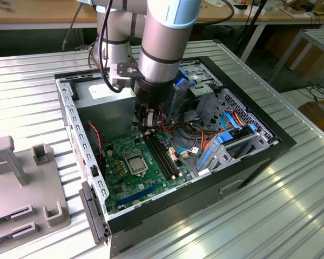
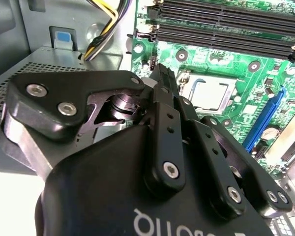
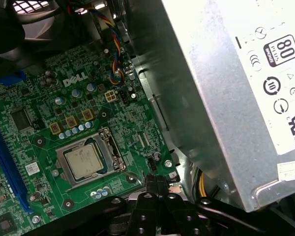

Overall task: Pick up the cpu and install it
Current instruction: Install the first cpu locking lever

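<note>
Gripper (image 2: 160,73) fingers pressed together, tips meeting in a thin black point; nothing pinched between them in either wrist view. In the first wrist view the closed tips (image 3: 156,181) sit over the edge of the green motherboard (image 3: 49,98), close to the wall of the grey power supply (image 3: 221,98), near the socket but off to one side of it, not touching the chip.

The cpu (image 3: 83,162) lies flat in its socket, dull grey top up, with the metal socket frame (image 3: 113,152) around it. Same chip seen in the second wrist view (image 2: 211,96), beyond the fingertips, and in the exterior view (image 1: 135,160) as a small pale square on the board.

Arm (image 1: 162,48) comes down from above into the open computer case (image 1: 270,135), which lies on its side. Long black memory slots (image 1: 162,154) run just beside the socket, toward the exterior view's right. Bundled cables and blue drive brackets (image 1: 227,143) fill the case on that side.

Case rests on a ribbed metal table (image 1: 32,91). A grey fixture (image 1: 27,178) with upright posts stands on the table at the exterior view's left. Wooden benches (image 1: 38,11) stand behind.
</note>
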{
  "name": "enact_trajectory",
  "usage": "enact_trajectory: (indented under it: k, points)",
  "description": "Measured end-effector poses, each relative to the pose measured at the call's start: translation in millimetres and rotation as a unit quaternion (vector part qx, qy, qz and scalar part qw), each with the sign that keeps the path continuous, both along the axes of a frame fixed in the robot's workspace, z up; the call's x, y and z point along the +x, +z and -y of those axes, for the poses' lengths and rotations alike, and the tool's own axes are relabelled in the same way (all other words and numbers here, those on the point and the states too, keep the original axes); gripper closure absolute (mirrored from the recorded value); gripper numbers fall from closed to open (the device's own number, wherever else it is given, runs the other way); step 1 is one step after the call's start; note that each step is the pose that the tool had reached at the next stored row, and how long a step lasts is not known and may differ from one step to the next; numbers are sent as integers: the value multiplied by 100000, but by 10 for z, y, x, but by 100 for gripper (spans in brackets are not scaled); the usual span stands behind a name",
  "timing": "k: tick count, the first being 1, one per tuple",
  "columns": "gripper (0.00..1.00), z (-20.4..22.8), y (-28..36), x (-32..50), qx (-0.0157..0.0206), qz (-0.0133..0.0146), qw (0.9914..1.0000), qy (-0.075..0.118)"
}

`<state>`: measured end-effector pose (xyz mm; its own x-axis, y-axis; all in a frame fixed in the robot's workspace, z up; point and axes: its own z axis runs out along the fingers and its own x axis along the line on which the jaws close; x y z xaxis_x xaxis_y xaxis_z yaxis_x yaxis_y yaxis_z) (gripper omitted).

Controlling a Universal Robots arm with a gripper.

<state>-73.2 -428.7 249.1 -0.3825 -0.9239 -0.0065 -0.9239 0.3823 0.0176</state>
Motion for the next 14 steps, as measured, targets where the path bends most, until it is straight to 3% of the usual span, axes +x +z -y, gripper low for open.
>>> enact_trajectory:
  k: [14]
  points:
    - [89, 93, -7, 0, -26, 0, 100000, -6]
